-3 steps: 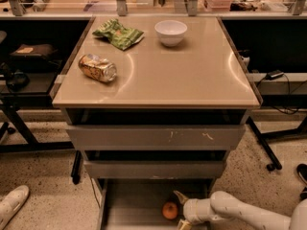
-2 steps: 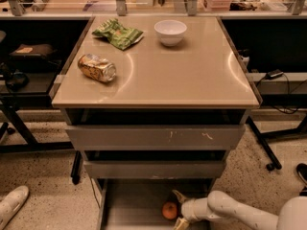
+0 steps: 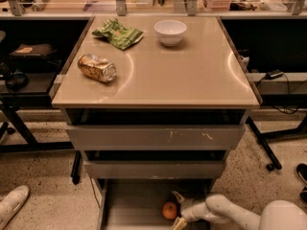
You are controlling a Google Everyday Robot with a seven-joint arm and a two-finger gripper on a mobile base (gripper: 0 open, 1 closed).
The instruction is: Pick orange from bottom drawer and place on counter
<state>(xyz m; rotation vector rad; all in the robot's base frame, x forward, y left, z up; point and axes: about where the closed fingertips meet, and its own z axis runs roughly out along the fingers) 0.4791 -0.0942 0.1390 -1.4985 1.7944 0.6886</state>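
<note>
The orange lies on the grey floor of the open bottom drawer, right of its middle. My gripper reaches in from the lower right on its white arm. Its fingers are open, one above and one below the orange's right side, close around it. The beige counter tops the grey cabinet above.
On the counter stand a white bowl, a crushed gold can and a green bag. Two wider grey drawers overhang the bottom one. Black table legs stand at both sides. A white shoe is at the lower left.
My gripper has moved slightly left, closer around the orange. The orange has not moved.
</note>
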